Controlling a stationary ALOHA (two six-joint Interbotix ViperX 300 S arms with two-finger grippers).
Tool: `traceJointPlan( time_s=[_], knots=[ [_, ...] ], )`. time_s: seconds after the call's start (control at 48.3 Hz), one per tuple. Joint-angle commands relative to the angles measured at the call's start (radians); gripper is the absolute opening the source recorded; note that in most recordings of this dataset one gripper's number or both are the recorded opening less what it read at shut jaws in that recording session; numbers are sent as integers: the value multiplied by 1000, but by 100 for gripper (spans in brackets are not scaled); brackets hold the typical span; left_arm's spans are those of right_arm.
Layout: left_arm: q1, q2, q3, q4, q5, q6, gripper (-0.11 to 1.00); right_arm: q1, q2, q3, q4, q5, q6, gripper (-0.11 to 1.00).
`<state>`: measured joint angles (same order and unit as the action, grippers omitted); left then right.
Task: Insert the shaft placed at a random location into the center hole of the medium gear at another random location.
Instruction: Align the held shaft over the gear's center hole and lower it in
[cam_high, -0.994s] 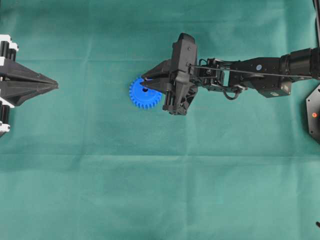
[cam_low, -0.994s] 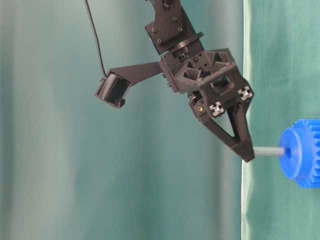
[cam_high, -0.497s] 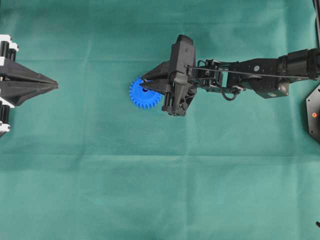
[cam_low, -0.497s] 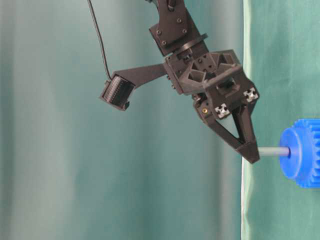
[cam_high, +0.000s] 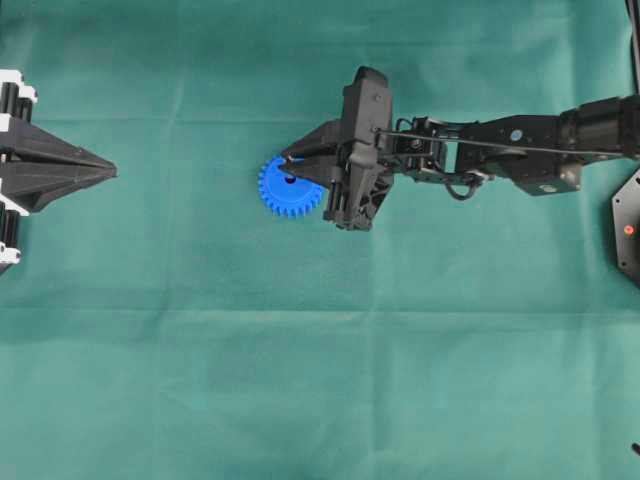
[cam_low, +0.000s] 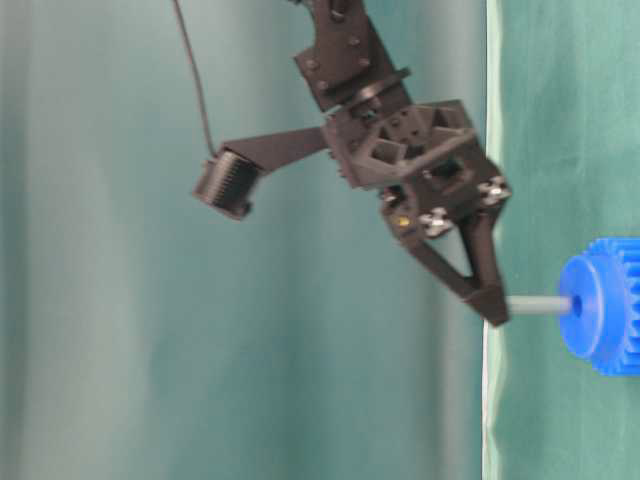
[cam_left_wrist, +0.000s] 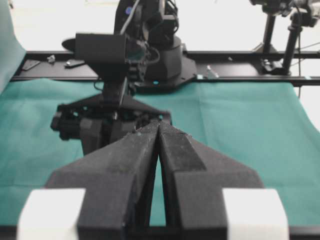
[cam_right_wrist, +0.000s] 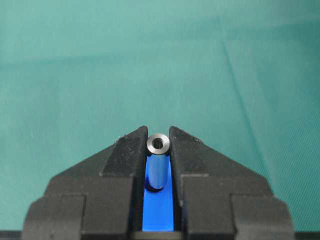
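The shaft (cam_low: 537, 305) stood with its lower end in the center hole (cam_low: 575, 306) of the medium gear (cam_high: 288, 188), which lay on the green cloth (cam_high: 320, 380). The table-level and right wrist views showed that; from overhead my right gripper (cam_high: 287, 160) hid it. My fingers (cam_right_wrist: 126, 155) pinched its top end. My left gripper (cam_left_wrist: 159, 131) was closed, empty. Nothing had noticeably shifted since a second earlier.

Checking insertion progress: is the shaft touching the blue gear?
Touching. In the table-level view the shaft meets the blue gear at its hub, no gap visible.
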<state>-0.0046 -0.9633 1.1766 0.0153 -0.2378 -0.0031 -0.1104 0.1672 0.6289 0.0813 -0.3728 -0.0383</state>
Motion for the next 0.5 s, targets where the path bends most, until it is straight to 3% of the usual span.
traceJointPlan(
  time_s=[0.0,0.476],
  knots=[
    [3,3,-25,3,-3,0,0,2,-58,-12,2,12,-8,13],
    [3,3,-23,3,-2,0,0,8,-2,-23,3,-15,0,13]
  ],
)
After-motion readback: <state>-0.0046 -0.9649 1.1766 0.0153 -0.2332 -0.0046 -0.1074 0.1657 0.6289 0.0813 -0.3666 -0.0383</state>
